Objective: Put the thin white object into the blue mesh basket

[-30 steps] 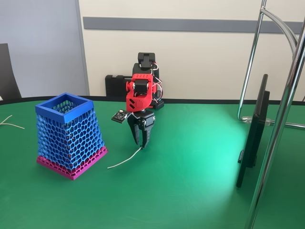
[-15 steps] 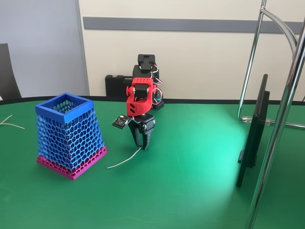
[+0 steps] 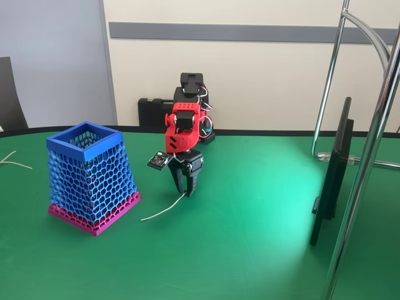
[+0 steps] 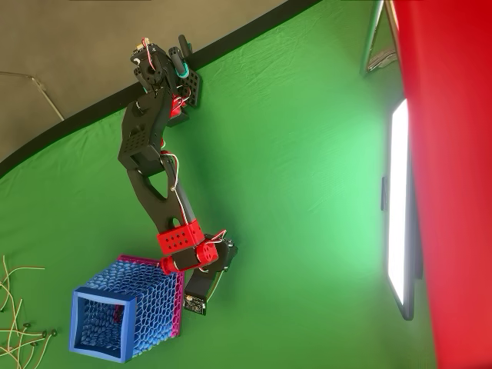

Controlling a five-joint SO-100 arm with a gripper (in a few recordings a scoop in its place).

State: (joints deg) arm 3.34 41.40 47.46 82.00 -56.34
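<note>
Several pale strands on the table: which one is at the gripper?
The thin white object, lying alone right of the blue mesh basket, its upper end at the gripper tips. The other strands lie in a loose pile beyond the basket's far side.

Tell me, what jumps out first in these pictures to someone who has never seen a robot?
A red and black robot arm stands at the middle of a bright green table, its black tool pointing down at one end of a thin white strand lying on the cloth. Left of it in the fixed view stands a tall blue honeycomb mesh basket with a magenta-pink base.
</note>
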